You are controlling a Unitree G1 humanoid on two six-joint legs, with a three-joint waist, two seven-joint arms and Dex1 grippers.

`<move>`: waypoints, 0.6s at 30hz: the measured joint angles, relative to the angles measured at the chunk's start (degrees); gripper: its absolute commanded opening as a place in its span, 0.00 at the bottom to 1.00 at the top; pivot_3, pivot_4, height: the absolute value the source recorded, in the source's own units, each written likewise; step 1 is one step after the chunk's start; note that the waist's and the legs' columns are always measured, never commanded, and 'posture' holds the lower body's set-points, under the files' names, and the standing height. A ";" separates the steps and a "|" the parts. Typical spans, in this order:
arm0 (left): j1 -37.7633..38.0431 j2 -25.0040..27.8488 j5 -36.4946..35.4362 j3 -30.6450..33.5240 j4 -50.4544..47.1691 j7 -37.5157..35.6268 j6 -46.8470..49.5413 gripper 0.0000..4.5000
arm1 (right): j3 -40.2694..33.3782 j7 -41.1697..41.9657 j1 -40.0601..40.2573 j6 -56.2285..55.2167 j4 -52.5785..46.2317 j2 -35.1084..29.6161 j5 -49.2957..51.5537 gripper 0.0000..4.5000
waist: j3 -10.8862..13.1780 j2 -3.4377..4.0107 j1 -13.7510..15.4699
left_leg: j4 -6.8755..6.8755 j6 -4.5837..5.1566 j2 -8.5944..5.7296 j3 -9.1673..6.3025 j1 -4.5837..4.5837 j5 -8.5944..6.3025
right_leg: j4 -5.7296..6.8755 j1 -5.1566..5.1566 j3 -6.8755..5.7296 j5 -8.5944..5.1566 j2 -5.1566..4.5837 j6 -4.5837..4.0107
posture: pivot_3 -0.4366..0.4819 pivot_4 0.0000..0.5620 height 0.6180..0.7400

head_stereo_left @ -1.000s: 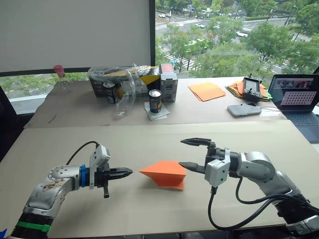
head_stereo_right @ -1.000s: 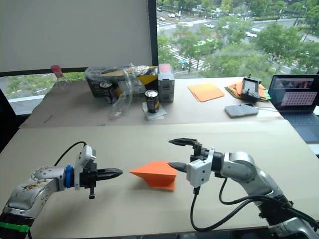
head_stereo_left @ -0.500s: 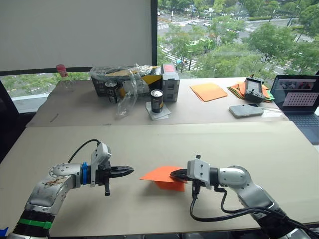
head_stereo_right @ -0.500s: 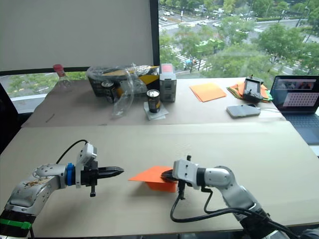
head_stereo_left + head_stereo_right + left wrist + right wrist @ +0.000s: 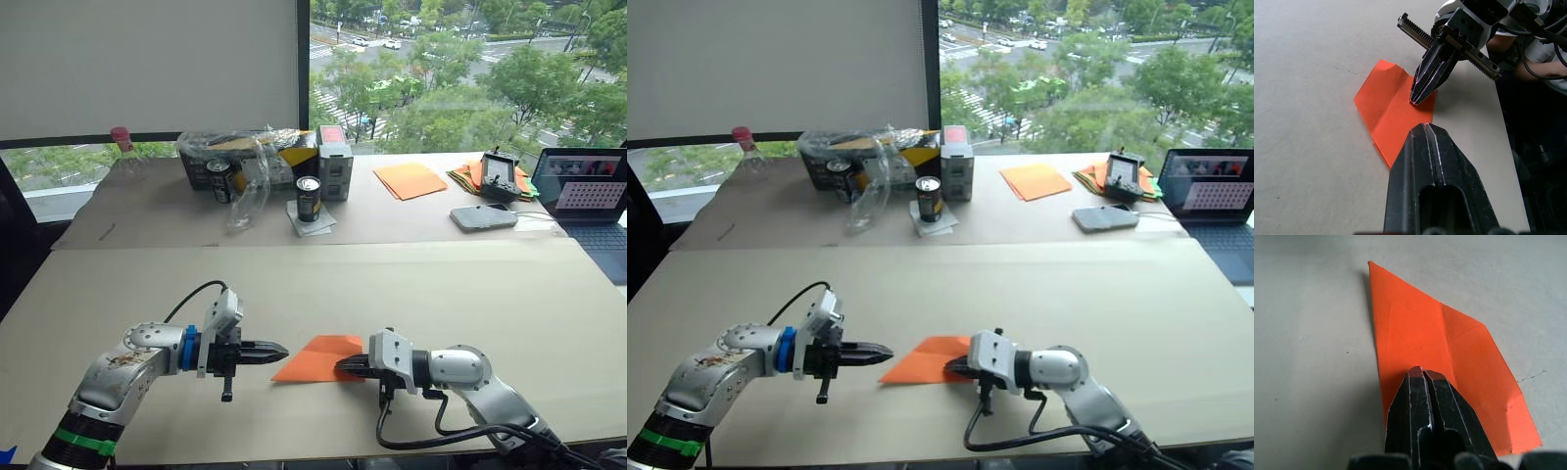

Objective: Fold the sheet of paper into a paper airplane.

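At lower left, the left gripper [image 5: 277, 350] is closed and empty, its tip near the sheet of paper [image 5: 315, 356] at lower centre. The right gripper [image 5: 343, 366], closed, presses on the paper. Uneven pressing could skew the crease.

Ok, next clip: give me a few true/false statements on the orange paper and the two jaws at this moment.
1. The sheet of paper lies flat on the table. True.
2. The right gripper has its jaws spread wide above the paper. False: they are shut, with the tips pressing on the paper.
3. The left gripper has its jaws shut. True.
4. The left gripper pinches the paper's corner. False: it is beside the paper's pointed end and grips nothing.
5. A laptop stands open at the table's far right. True.
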 measured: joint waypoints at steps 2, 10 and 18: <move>-0.90 -2.38 2.46 -2.58 1.85 1.24 -1.81 0.00 | -0.08 -0.43 0.48 -0.11 -0.55 -0.02 -0.63 0.01 | -0.02 -0.03 -0.04 | 0.08 0.01 -0.01 0.00 0.00 0.00 | -0.02 0.07 -0.01 0.00 0.01 0.00 | 0.48 0.27 1.00; -2.06 -6.04 11.57 -8.79 8.50 3.01 -11.49 0.00 | -1.14 -1.84 3.18 1.80 -3.54 -0.57 -0.97 0.01 | -0.05 -0.03 0.03 | 0.11 0.06 -0.01 -0.05 0.08 -0.03 | -0.10 0.26 -0.03 -0.01 -0.02 0.01 | 0.48 0.27 1.00; -1.33 -6.21 12.15 -8.94 9.25 3.32 -13.94 0.00 | -9.48 -0.13 5.57 13.25 -6.83 -1.95 9.85 0.01 | -0.05 -0.03 -0.04 | 0.11 0.21 0.03 -0.11 0.45 -0.12 | -0.29 0.81 -0.10 -0.06 -0.06 0.10 | 0.48 0.27 1.00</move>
